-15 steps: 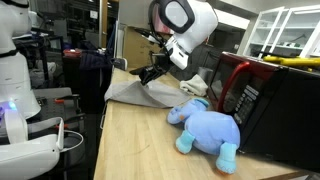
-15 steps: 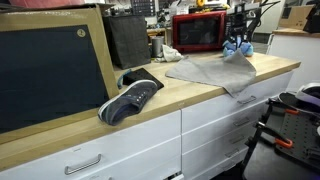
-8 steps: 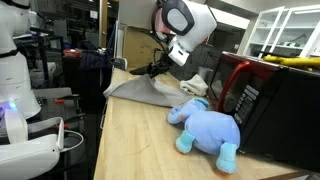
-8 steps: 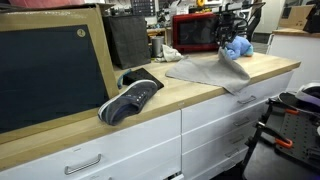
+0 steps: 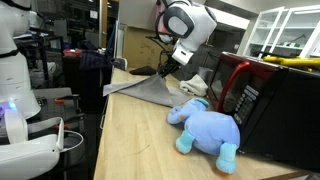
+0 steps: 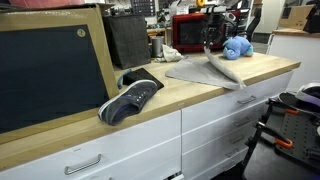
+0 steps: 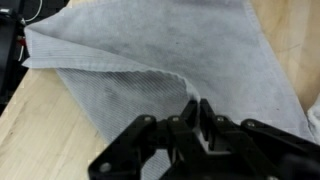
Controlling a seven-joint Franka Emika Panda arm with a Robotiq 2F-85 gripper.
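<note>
You: gripper (image 7: 197, 108) pinched tight on the cloth | cloth (image 5: 148, 88): grey, middle of the frame, one edge held up off the table (image 5: 140, 150) | blue toy (image 5: 208, 128): right, near the cloth | shoe (image 6: 130, 98): lower middle, well apart

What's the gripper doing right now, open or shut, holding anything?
Gripper: shut, pinching a fold of the grey woven cloth above the light wooden countertop.

Robotics lab, white robot (image 5: 14, 62) standing by, wooden workbench (image 6: 172, 99) with drawers (image 6: 118, 150), red microwave (image 6: 197, 33)
</note>
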